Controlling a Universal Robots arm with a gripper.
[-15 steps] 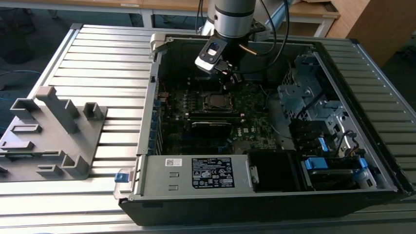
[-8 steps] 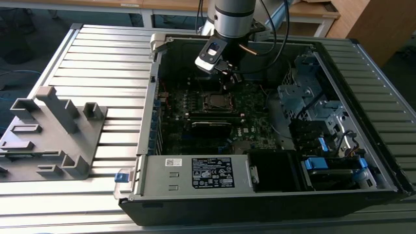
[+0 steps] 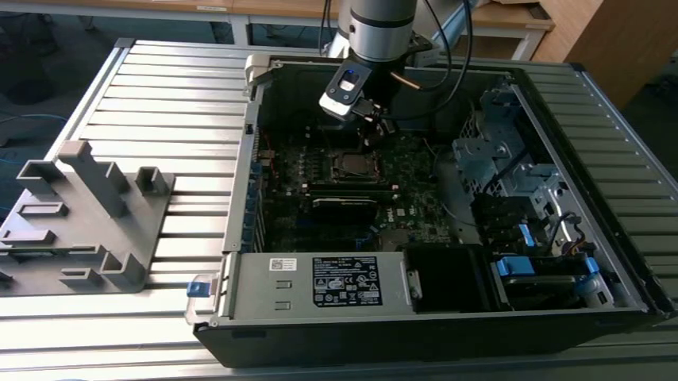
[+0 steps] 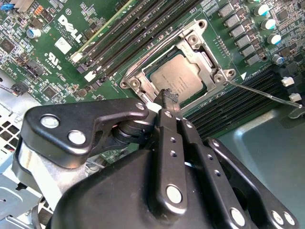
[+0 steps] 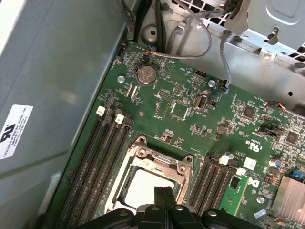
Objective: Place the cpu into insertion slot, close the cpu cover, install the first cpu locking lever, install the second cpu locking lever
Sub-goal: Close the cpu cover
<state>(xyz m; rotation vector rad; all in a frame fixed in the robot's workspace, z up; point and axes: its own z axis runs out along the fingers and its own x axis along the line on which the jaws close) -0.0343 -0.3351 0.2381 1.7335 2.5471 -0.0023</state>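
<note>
End effector (image 4: 169, 98) shut, nothing held, tips just over cpu cover (image 4: 208, 56). cpu (image 4: 178, 76) seated; judged brittle, not to be pressed. Thin locking lever (image 4: 267, 94), maybe springy, best hooked near free end.

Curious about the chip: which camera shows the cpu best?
The second wrist view: the cpu lies close and almost whole. The first wrist view shows it partly behind the end effector, the exterior view from afar.
</note>
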